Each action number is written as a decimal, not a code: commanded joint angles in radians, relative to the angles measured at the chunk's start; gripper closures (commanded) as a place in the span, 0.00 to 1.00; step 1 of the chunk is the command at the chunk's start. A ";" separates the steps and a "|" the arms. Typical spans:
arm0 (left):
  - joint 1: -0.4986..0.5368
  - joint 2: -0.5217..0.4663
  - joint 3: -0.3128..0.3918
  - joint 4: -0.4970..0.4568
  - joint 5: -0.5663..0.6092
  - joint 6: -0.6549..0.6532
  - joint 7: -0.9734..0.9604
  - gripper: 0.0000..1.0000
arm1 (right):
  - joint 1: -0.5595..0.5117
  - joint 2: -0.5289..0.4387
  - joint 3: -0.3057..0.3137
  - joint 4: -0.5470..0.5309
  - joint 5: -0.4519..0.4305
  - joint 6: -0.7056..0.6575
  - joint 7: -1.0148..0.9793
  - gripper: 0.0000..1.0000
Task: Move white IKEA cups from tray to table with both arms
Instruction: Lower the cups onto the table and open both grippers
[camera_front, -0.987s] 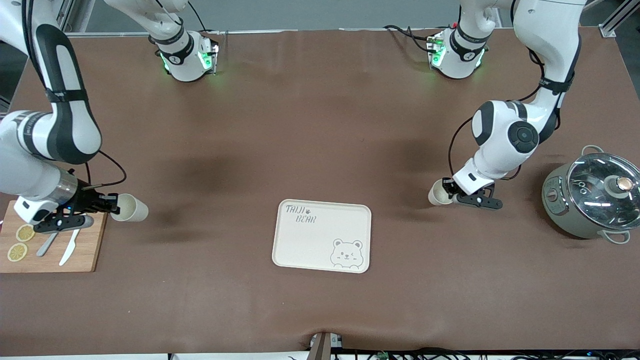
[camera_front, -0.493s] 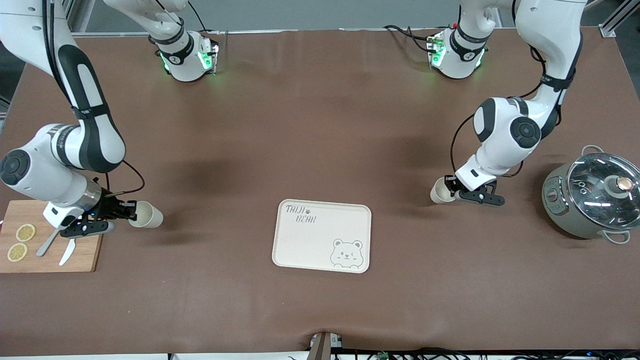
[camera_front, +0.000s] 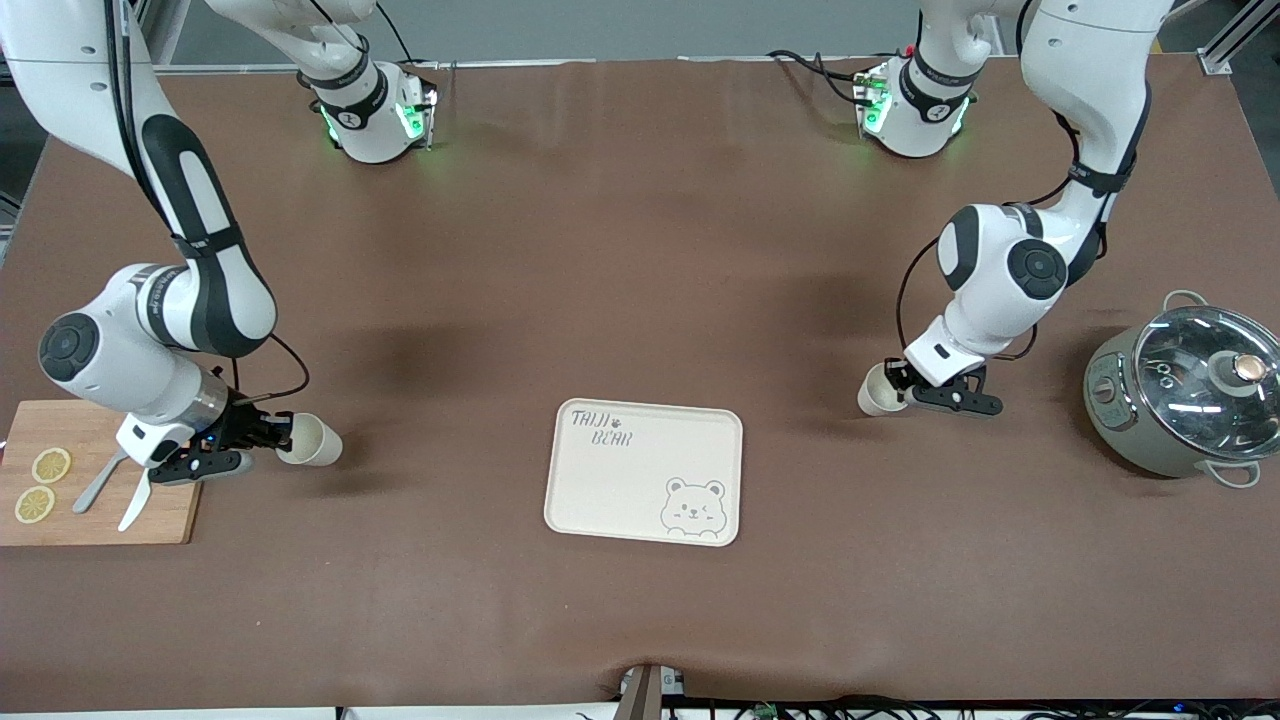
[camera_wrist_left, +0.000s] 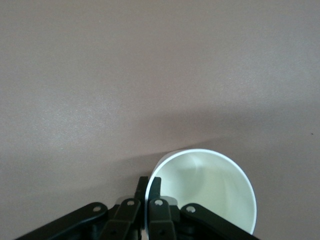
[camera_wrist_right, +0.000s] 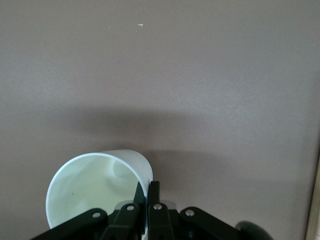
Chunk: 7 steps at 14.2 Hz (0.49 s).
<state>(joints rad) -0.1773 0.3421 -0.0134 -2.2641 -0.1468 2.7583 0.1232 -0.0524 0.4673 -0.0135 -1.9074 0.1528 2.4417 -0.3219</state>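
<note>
Each of my grippers pinches the wall of one of the white IKEA cups, one finger inside the rim and one outside. The right gripper (camera_front: 283, 436) (camera_wrist_right: 148, 187) is shut on a cup (camera_front: 312, 441) (camera_wrist_right: 95, 187) that lies tilted on its side. It hangs over the brown table between the cutting board and the tray (camera_front: 640, 482). The left gripper (camera_front: 896, 384) (camera_wrist_left: 148, 182) is shut on the other cup (camera_front: 878, 391) (camera_wrist_left: 207, 187), also tilted. It hangs over bare table between the tray and the pot.
A wooden cutting board (camera_front: 150, 510) with lemon slices (camera_front: 42, 484) and a knife (camera_front: 137, 500) lies at the right arm's end. A grey pot with a glass lid (camera_front: 1195, 390) stands at the left arm's end. The bear-printed tray holds nothing.
The right arm has carried its cup off the cutting board's edge toward the tray. The left arm has only shifted slightly with its cup.
</note>
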 joint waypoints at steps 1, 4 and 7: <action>0.013 0.008 -0.014 -0.002 -0.030 0.024 0.041 0.66 | 0.005 -0.003 0.000 -0.006 0.025 0.014 0.004 1.00; 0.013 -0.009 -0.014 -0.006 -0.030 0.014 0.062 0.00 | 0.006 0.007 0.000 -0.007 0.025 0.026 0.004 1.00; 0.025 -0.089 -0.011 -0.009 -0.028 -0.133 0.064 0.00 | 0.008 0.013 0.000 -0.007 0.025 0.037 0.004 1.00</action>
<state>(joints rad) -0.1753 0.3311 -0.0136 -2.2618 -0.1468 2.7290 0.1539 -0.0517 0.4808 -0.0134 -1.9073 0.1529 2.4627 -0.3219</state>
